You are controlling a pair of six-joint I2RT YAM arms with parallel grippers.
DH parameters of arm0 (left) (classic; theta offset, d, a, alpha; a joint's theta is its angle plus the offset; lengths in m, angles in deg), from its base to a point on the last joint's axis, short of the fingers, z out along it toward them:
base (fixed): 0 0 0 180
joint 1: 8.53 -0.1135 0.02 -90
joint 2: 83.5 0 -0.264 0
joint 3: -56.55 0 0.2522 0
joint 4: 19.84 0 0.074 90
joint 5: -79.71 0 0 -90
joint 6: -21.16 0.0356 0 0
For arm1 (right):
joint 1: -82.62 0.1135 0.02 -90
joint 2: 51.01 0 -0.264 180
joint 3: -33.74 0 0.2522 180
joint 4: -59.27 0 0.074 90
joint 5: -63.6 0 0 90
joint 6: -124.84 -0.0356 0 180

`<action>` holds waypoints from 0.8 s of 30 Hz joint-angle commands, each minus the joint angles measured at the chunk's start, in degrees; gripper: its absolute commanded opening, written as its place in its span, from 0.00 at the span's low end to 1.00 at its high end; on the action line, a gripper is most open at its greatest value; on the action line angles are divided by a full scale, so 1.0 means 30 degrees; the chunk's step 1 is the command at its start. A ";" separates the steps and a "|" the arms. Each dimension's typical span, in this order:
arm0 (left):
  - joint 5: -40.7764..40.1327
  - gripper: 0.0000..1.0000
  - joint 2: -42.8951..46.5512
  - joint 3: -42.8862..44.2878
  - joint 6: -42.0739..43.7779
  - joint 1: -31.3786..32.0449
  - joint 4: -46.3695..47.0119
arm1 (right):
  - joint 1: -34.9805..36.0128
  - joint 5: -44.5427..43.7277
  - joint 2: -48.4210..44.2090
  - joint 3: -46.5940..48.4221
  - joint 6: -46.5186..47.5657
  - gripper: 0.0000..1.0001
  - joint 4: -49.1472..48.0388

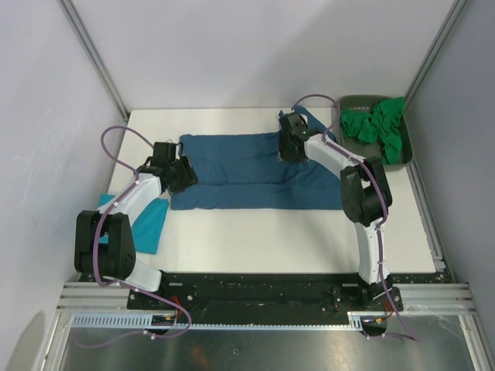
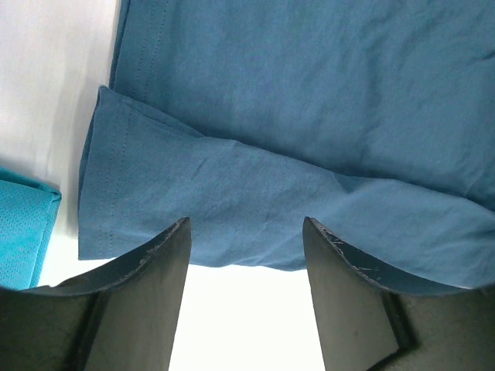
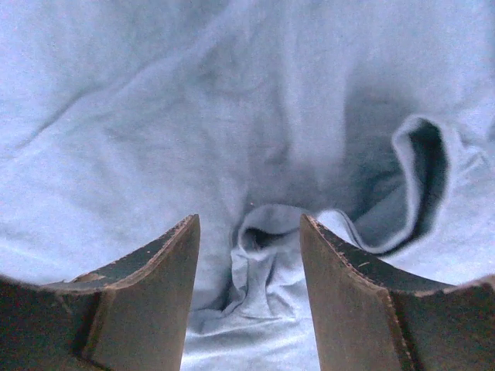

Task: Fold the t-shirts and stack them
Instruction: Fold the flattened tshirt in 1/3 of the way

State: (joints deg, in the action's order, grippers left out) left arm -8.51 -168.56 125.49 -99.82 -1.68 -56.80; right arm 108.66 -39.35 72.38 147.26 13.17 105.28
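Blue shirt: part-folded beneath both grippers. Left gripper: wide, hem ahead. Right gripper: wide over wrinkle. Turquoise shirt: folded, beside left fingers. Green shirts: heaped beyond right fingers, pending.

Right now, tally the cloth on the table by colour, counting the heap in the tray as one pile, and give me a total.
Dark steel-blue t-shirt, part-folded: 1
Turquoise t-shirt, folded: 1
Green heap in the tray: 1 pile; I cannot tell how many shirts are in it
Total: 3
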 commanded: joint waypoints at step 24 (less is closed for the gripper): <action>0.0256 0.64 0.0372 -0.0380 -0.0041 0.0076 0.0312 | -0.0735 -0.0204 -0.0749 -0.1856 -0.1096 0.28 -0.0968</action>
State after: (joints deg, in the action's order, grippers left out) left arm -8.29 -168.56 124.64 -99.95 -1.68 -56.78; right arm 105.73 -41.12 65.28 136.71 7.97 104.32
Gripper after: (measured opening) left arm 0.642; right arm 0.217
